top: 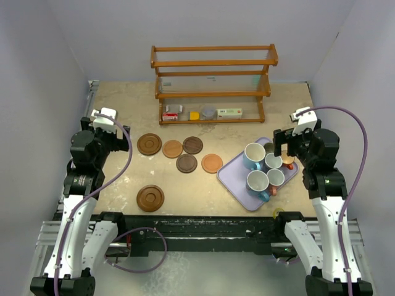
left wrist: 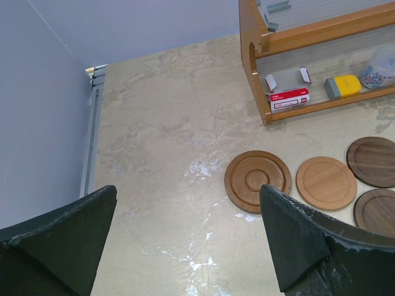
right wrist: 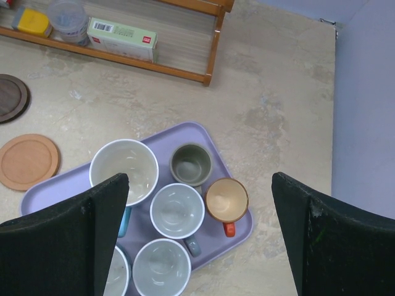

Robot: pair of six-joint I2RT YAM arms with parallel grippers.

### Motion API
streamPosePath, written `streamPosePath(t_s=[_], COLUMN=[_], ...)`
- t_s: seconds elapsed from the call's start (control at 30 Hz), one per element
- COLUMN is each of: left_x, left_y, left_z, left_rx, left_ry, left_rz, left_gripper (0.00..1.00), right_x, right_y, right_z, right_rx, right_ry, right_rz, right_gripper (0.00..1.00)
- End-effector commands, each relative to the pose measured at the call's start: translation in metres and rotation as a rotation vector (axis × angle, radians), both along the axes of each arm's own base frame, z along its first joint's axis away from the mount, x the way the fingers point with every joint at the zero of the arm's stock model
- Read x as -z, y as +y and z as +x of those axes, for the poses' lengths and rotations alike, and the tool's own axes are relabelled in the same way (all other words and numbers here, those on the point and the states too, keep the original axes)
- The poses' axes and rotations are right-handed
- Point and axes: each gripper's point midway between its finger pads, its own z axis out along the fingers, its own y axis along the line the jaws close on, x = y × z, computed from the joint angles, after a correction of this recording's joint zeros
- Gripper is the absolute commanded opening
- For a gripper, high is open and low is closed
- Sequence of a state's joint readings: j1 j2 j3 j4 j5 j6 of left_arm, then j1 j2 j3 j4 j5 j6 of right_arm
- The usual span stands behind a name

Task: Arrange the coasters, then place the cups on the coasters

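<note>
Six round wooden coasters lie left of centre: a large grooved one (top: 149,144), a light one (top: 172,148), two dark ones (top: 192,145) (top: 186,163), an orange-brown one (top: 212,163), and a second grooved one (top: 150,198) nearer the front. The cups stand together on a lavender tray (top: 231,168): a large light blue cup (right wrist: 123,171), an olive-grey one (right wrist: 191,163), an orange one (right wrist: 226,200) and grey ones (right wrist: 178,210). My left gripper (left wrist: 187,188) hovers open over bare table, left of the grooved coaster (left wrist: 257,180). Above the tray my right gripper (right wrist: 200,176) hangs open and empty.
A wooden shelf rack (top: 213,83) stands at the back, holding small boxes (right wrist: 121,38), a yellow item (left wrist: 342,85) and a clear round container (right wrist: 68,18). Lavender walls enclose the table on both sides. The tray sits near the table's front right edge.
</note>
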State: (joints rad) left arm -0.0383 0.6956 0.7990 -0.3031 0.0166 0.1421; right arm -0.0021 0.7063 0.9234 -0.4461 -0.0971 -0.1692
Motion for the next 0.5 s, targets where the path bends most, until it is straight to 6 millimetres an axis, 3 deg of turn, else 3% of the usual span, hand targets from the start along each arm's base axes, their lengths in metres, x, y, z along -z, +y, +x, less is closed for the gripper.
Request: streamPosePath(t_s=[0.0,0.13,0.47], left_x=[-0.024,-0.003,0.080], left_y=[-0.001,-0.007,-0.032], left_z=[0.003,0.009,0.031], left_rx=[0.023,0.086,0.319], left_ry=[-0.073,-0.003,0.251], left_rz=[0.028,0.083,0.173], left_gripper=[0.95,0.95,0.95], right_x=[-0.018,-0.014,-0.002], right_y=[0.002,0.002,0.007], right_z=[0.006,0.007,0.006], right_rx=[-0.020,-0.027,-0.068], right_ry=[-0.064,-0.053,-0.028], right_rz=[-0.012,-0.021,-0.034], right_gripper=[1.00,1.00,1.00])
